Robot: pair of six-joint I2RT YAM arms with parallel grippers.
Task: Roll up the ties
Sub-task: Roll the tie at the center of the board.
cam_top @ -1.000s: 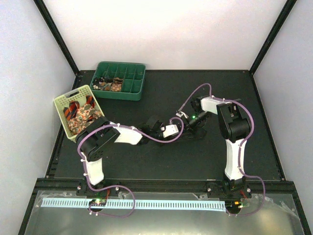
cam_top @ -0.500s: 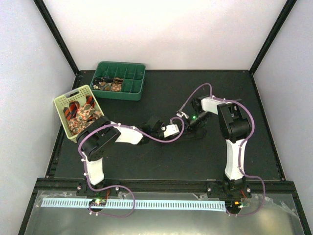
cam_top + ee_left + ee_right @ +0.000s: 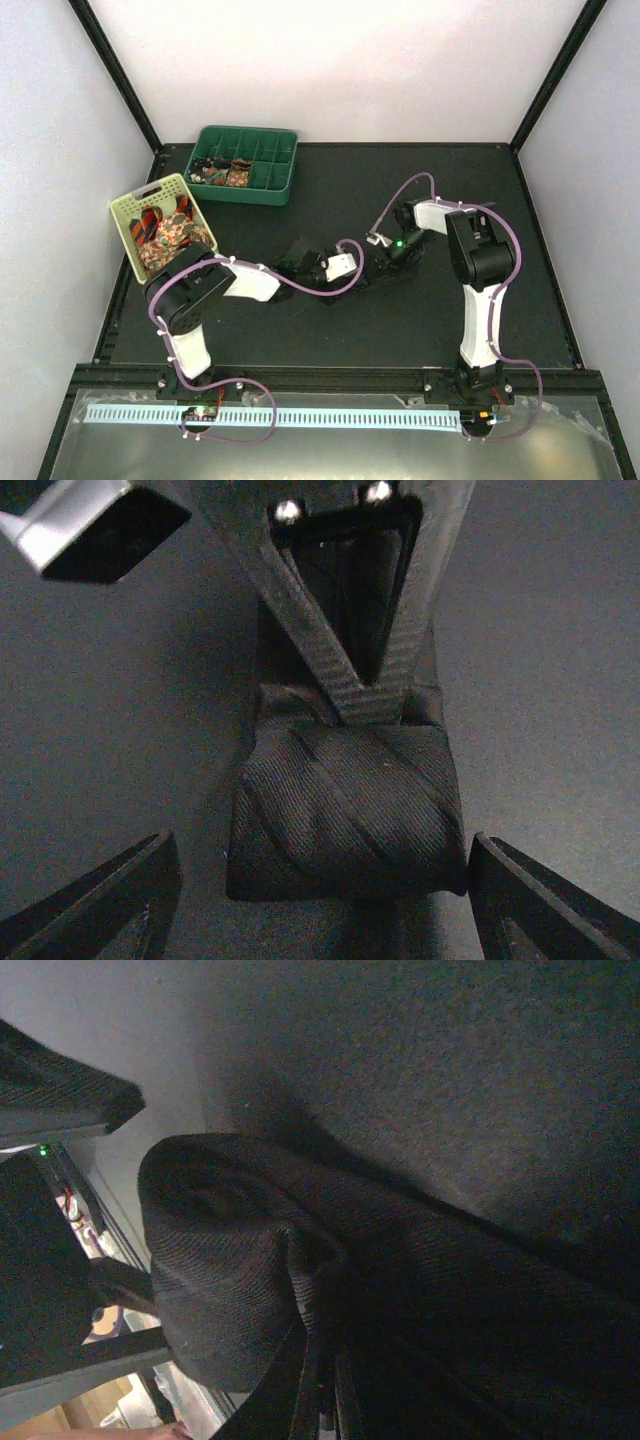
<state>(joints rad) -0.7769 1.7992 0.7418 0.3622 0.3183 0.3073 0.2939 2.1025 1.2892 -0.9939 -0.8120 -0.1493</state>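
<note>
Right gripper (image 3: 372, 692) - jaws pressed together, pinching the flat tail of the very dark ribbed fabric necktie (image 3: 345, 815) just where it leaves the roll, at 12 o'clock of the roll in the left wrist view. Left gripper (image 3: 322, 865) - jaws spread wide, one fingertip at 9 o'clock and one at 3 o'clock of the roll. Neither visibly presses it; the 3 o'clock one is just beside the cloth. The necktie is a short fat coil lying on the black table mat (image 3: 300, 330), near its centre, between the two wrists.

Handling, my read: light, soft, no stiffness of its own. The ribbed weave gives some bite, but the coil would likely slacken if let go. Best hold is across the coil's body with the outer tail trapped under a finger, squeezing gently.

The left arm's elbow is up near the pale green plastic basket (image 3: 128, 205) at 9 o'clock, its forearm runs toward 3 o'clock, and its wrist is low over the mat. The right arm stands up from 5 o'clock, its forearm folds back toward 9 o'clock, and its wrist tips down onto the coil. Patterned ties (image 3: 165, 235) are heaped in the basket. The dark green compartment tray (image 3: 247, 131) sits at 11 o'clock.
</note>
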